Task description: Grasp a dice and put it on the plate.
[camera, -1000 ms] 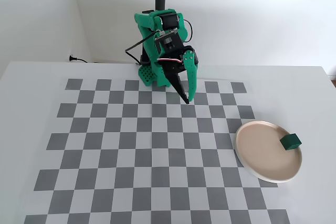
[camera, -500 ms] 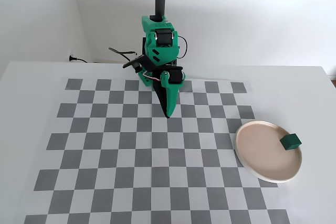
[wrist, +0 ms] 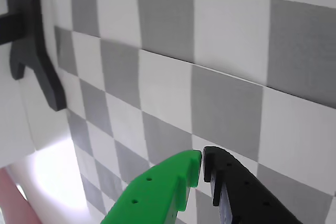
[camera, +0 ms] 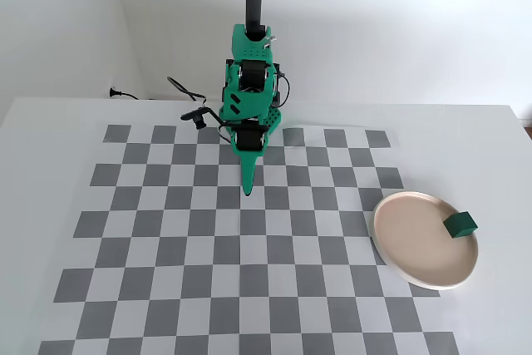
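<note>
Gripper (wrist: 202,169) fills the bottom of the wrist view, closest to the lens: green finger (wrist: 157,192) on the left, black finger (wrist: 241,192) on the right, tips pressed tog. w/ only a thin slit between them, clenched on nothing. Beyond the tips runs the grey-and-white checker mat (wrist: 220,77), squares big and slanted, w/ a crease line across it. Top left corner, a black bracket-like shape (wrist: 29,40), blurred, can't tell what it is. Bottom left, a bright glare patch and a sliver of pinkish stuff (wrist: 13,198) at the edge, too little of it to name. No dice in this view.

Over to the fixed view: near edge is the checker mat (camera: 208,288) on the white counter (camera: 50,122). Arm (camera: 251,97) stands at the far side of the mat, approx. centre, green body under a black post, folded down, gripper (camera: 248,190) pointing toward the camera just above the mat, fingers shut to a single point, empty. Black cable (camera: 179,93) trails off to the left behind the base, toward the wall. Right side of the mat: plate (camera: 416,243), pale pinkish w/ lighter rim, overlapping the mat's right edge. Dice (camera: 460,224), dark green cube, sits on the plate at its right part, near the rim. Plate and dice are well apart from the gripper.
</note>
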